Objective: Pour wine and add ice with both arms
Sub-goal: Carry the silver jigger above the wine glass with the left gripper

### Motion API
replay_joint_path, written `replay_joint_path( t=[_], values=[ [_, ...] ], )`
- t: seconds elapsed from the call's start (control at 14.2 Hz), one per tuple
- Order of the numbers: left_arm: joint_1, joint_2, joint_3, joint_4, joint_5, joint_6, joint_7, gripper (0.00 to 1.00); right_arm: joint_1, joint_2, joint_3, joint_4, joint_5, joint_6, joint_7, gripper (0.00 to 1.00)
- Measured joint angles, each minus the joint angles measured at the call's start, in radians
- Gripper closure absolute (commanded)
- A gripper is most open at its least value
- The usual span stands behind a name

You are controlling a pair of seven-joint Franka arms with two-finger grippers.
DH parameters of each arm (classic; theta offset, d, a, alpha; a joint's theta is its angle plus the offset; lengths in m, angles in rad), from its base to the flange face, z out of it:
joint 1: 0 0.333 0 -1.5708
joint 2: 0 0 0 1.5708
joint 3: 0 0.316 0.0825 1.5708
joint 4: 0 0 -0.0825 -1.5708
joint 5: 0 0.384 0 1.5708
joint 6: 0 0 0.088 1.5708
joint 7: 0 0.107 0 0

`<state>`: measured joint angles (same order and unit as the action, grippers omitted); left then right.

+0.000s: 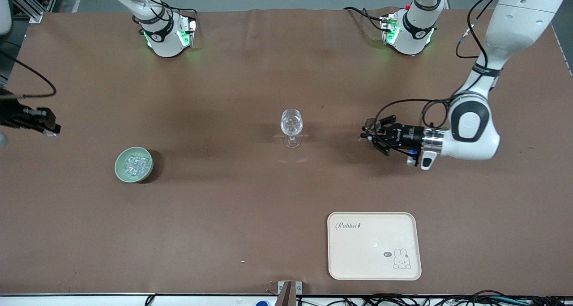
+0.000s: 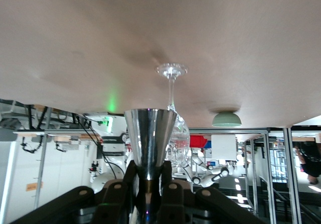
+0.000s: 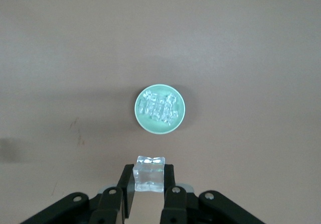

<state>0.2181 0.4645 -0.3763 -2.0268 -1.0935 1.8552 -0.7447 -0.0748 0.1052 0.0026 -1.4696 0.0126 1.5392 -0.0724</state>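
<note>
A clear stemmed wine glass (image 1: 291,126) stands at the table's middle, also in the left wrist view (image 2: 172,114). My left gripper (image 1: 375,133) hangs over the table toward the left arm's end. It is shut on a shiny metal cone-shaped cup (image 2: 150,136) that is upside down, mouth toward the table. Wine is hidden. A pale green bowl (image 1: 121,171) holds several ice cubes (image 1: 134,163). My right gripper (image 3: 149,183) is high over the table's right-arm end, beside the bowl (image 3: 142,120), shut on one ice cube (image 3: 149,173).
A cream tray (image 1: 374,245) with a rabbit print lies nearer to the front camera than the left gripper. Both arm bases (image 1: 166,37) stand along the table's back edge. The table is covered in brown cloth (image 1: 224,216).
</note>
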Motion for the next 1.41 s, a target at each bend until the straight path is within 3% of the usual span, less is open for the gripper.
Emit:
replay_joint_path(
  t=[0.63,1.05,1.41],
  values=[
    [-0.004,-0.097,-0.239,-0.105,-0.119,0.129,-0.261,1.0,0.025,-0.125,-0.015,-0.036,0.0,-0.107,0.0,0.98],
    [-0.022,-0.097,-0.331,-0.139,-0.196,0.213,-0.441,1.0,0.041,-0.138,-0.038,-0.061,0.0,-0.106,0.0,0.97],
    [-0.041,-0.092,-0.346,-0.156,-0.247,0.218,-0.545,1.0,0.042,-0.139,-0.04,-0.061,0.0,-0.101,0.0,0.97]
  ],
)
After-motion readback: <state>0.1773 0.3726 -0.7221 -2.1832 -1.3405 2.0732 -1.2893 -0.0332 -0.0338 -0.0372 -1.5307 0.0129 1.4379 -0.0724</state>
